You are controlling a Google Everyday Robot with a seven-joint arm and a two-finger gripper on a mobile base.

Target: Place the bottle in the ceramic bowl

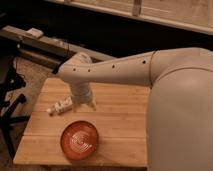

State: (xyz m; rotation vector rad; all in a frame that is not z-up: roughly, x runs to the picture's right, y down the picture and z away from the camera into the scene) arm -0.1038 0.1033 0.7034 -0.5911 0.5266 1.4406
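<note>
A small whitish bottle [60, 107] with a darker label band lies on its side on the wooden table [120, 107], left of centre. My gripper [82, 104] hangs from the pale arm [115, 70] and points down just to the right of the bottle, well above the tabletop. Its jaws stand apart; I cannot tell whether they touch the bottle. The ceramic bowl [79, 140], orange-red with pale rings inside, sits near the table's front edge, just below the gripper and the bottle. Nothing lies in it.
The robot's large pale body [180, 115] fills the right side and hides the table's right end. A dark bench or rail [45, 47] runs behind the table. Dark stand legs [10, 105] are at the left, on a speckled floor.
</note>
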